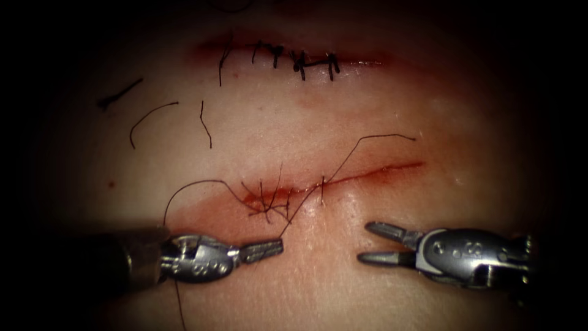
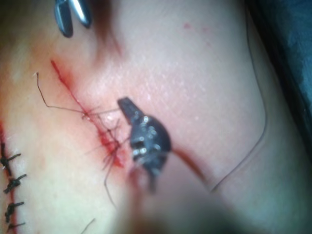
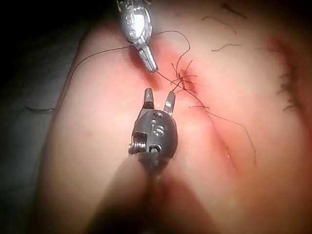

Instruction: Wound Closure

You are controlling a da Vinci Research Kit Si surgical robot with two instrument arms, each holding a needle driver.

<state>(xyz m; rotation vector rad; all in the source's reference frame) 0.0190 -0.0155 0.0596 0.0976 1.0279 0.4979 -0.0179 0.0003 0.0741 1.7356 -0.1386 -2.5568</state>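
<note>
The open cut [image 1: 367,174] runs across the tissue [image 1: 318,122], with a knotted stitch and thread ends [image 1: 267,207] at its left end. My left tool [image 1: 264,250] lies below the cut's left end, jaws shut on the thread [image 1: 300,211] at their tip. That thread rises through the cut's edge and trails off to the right [image 1: 392,135]. My right tool [image 1: 365,243] sits below the cut to the right, jaws open and holding nothing. In the left wrist view the left tool [image 2: 127,108] is beside the stitch [image 2: 109,141]. The right wrist view has the right tool [image 3: 159,100] open near the left tool's tip [image 3: 150,61].
A second cut [image 1: 294,60] farther back is closed with several dark stitches. Loose cut ends of thread [image 1: 150,117] lie on the tissue at the back left. A long thread loop [image 1: 196,182] arcs from the stitch under the left tool's shaft. Red fluid [image 1: 214,211] stains the tissue beside the stitch.
</note>
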